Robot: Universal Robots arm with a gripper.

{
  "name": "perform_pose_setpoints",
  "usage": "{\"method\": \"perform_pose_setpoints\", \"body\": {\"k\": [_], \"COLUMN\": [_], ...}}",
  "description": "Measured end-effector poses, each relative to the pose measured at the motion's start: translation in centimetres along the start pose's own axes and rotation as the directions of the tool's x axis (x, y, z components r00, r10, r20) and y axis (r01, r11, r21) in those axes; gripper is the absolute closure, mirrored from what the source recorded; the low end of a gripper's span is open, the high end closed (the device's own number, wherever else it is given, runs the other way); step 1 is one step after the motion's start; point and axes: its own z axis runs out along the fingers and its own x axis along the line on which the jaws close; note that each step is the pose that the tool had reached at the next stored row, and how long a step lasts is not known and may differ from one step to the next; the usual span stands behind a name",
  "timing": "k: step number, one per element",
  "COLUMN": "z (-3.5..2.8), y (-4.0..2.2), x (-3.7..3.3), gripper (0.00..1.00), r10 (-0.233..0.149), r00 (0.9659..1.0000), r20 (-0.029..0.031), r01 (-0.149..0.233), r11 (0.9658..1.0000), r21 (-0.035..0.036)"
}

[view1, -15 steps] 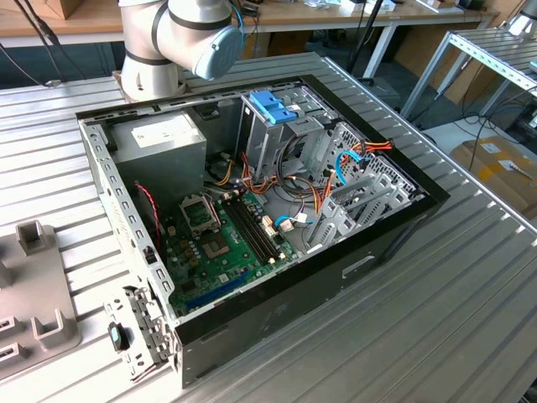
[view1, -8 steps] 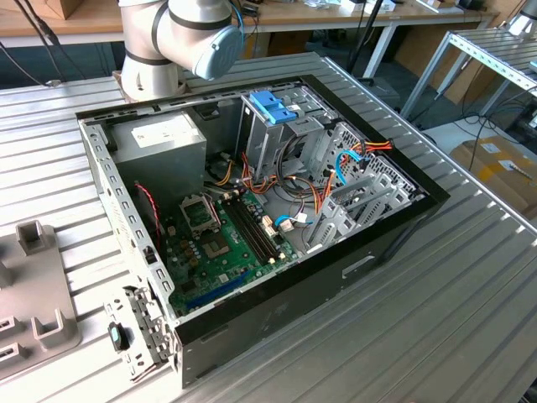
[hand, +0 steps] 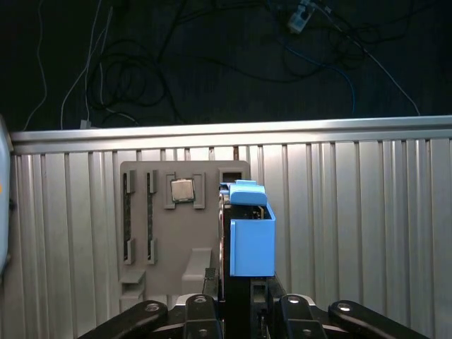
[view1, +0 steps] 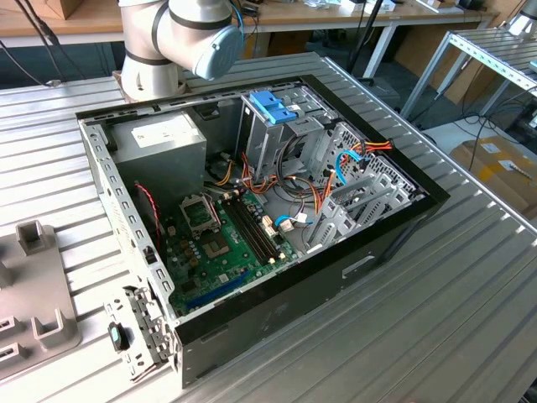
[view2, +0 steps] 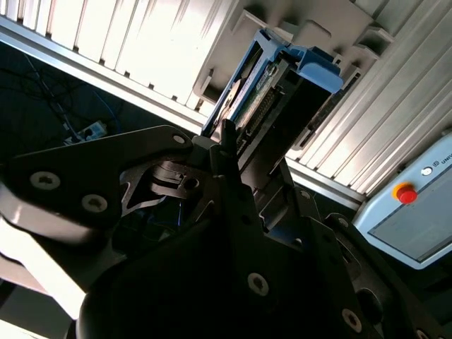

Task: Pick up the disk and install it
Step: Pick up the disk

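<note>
Step in hand: the pick-up; I judge the install has not begun, since the disk (hand: 252,233) is held above the grey fixture plate (hand: 159,247), well apart from the open computer case (view1: 277,210)
Disk: hangs in my gripper, in the air above the plate, its blue plastic frame towards the first wrist view and its silver body glimpsed in the second wrist view
My gripper (hand: 237,300): lined up on the disk's near end in both wrist views; it is partly open, and most likely has hold of the disk
Fixture plate: lies on the ribbed aluminium table (hand: 353,226), with a square processor chip (hand: 182,189) seated on it
Case: lid off, green motherboard (view1: 214,243) bare, drive cage with a blue handle (view1: 273,107) upright inside
Next move calls for: probably keeping a firm hold on the disk and carrying it clear over to the computer case, so the blue frame does not catch
</note>
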Motion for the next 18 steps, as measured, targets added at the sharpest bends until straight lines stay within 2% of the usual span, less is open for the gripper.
{"method": "perform_pose_setpoints", "body": {"k": [18], "z": [-0.07], "y": [-0.30], "x": [-0.01], "gripper": [0.65], "r10": [0.000], "r00": [1.0000], "r20": [-0.0003], "r01": [0.000], "r11": [1.0000], "r21": [0.0000]}}
